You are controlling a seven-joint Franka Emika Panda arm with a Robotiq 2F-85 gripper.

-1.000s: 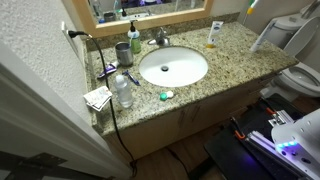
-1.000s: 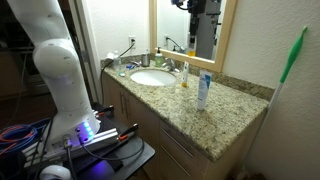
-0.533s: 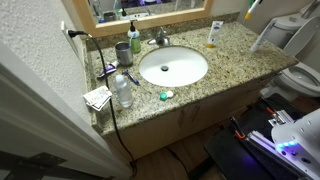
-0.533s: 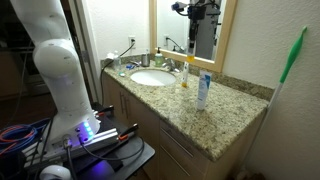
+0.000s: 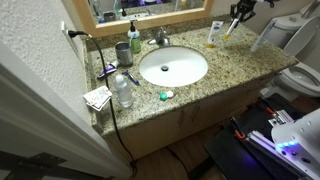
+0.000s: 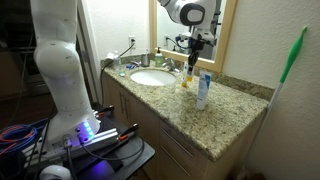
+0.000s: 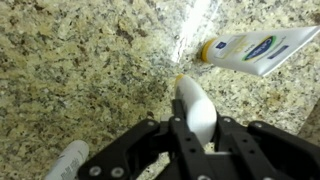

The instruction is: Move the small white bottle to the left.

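BATHROOM COUNTER: One small white bottle [image 6: 184, 80] is held in the gripper above the granite counter [image 5: 235, 55], long axis vertical, its top pointing down toward the stone. One white tube [image 6: 203, 90] stands just beside it, on the side toward the single oval sink [image 5: 172, 67]. One clear bottle [image 5: 123, 92] sits well apart, beyond the basin. Bare stone runs to the front edge and the counter's far end. The mirror frame [image 6: 229, 40] is close behind. In the wrist view the fingers stand narrow with the bottle showing between them; they grip it.
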